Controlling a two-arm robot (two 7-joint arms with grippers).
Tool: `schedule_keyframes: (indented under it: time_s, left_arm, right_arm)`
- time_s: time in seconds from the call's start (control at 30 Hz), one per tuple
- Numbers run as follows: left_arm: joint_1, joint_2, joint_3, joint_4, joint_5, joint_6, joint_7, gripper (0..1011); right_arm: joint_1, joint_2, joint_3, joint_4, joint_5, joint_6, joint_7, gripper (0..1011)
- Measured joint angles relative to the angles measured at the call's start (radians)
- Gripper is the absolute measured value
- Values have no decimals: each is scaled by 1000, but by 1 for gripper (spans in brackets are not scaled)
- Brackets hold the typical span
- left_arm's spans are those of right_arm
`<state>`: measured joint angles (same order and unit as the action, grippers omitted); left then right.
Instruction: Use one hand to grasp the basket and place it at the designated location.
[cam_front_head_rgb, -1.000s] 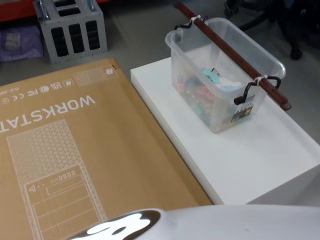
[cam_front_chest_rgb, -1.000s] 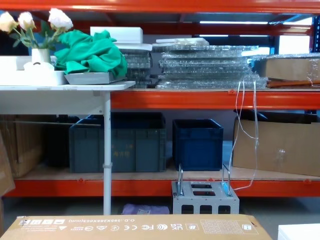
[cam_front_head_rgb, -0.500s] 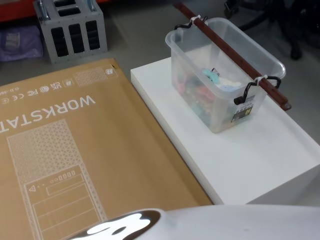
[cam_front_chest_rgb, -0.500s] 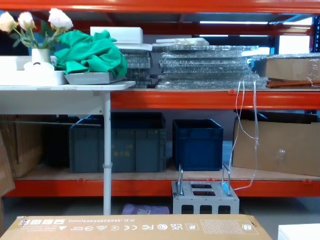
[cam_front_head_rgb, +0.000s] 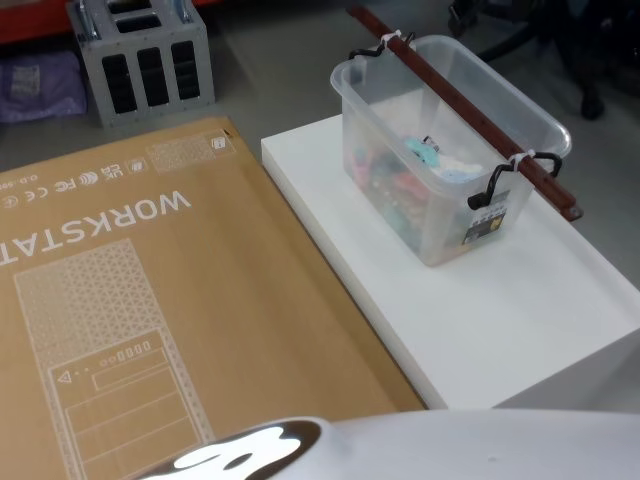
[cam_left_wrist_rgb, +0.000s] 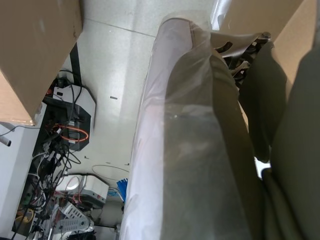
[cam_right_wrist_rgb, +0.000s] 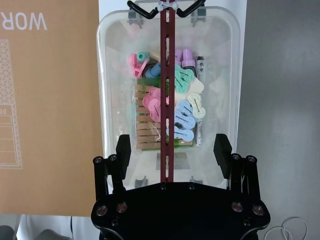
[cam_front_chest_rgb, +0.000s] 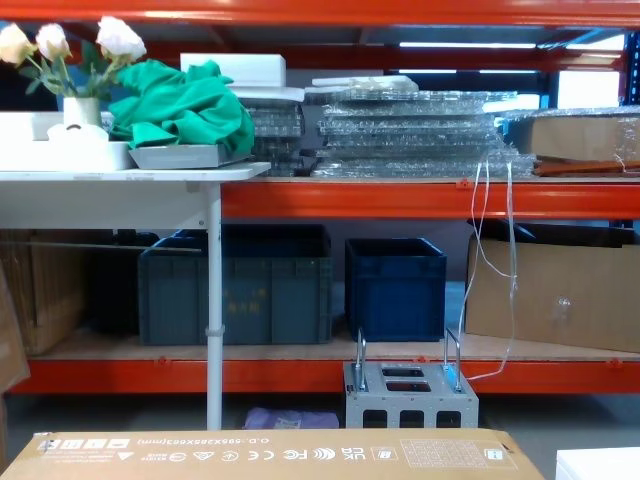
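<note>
The basket (cam_front_head_rgb: 440, 165) is a translucent plastic tub standing on a white platform (cam_front_head_rgb: 520, 310), with a long maroon bar handle (cam_front_head_rgb: 462, 103) tied across its rim. In the right wrist view the basket (cam_right_wrist_rgb: 112, 75) holds several coloured clothes pegs (cam_right_wrist_rgb: 182, 107) under its handle (cam_right_wrist_rgb: 167, 100). My right gripper (cam_right_wrist_rgb: 172, 150) hangs open above the basket's near end. Its black fingers (cam_right_wrist_rgb: 123, 148) stand one on each side of the handle bar, apart from it. The left wrist view looks down along a plastic-wrapped robot part (cam_left_wrist_rgb: 190, 150) at the floor.
A large flat cardboard box (cam_front_head_rgb: 150, 300) lies left of the platform. A grey metal box with two loop handles (cam_front_head_rgb: 140, 55) sits on the floor behind it. Dark blue crates (cam_front_chest_rgb: 395, 285) stand on the orange shelving. Cables and equipment (cam_left_wrist_rgb: 65, 125) lie on the floor.
</note>
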<state>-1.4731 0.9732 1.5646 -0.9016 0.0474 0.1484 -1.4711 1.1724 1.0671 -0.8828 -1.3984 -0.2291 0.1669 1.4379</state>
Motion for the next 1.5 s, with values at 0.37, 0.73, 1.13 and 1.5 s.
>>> schedule_keyframes:
  time_s: [0.37,0.73,1.13,1.5]
  left_arm:
    - [0,0,0,0,0,0,0,0]
    - [0,0,0,0,0,0,0,0]
    - [0,0,0,0,0,0,0,0]
    - [0,0,0,0,0,0,0,0]
  right_arm:
    - [0,0,0,0,0,0,0,1000]
    - [-15,-8,5,20,8,-30,0,1000]
    - [-19,-50,-24,77,1,-58,9,1000]
    - [-5,-112,-72,156,-32,-74,17,1000]
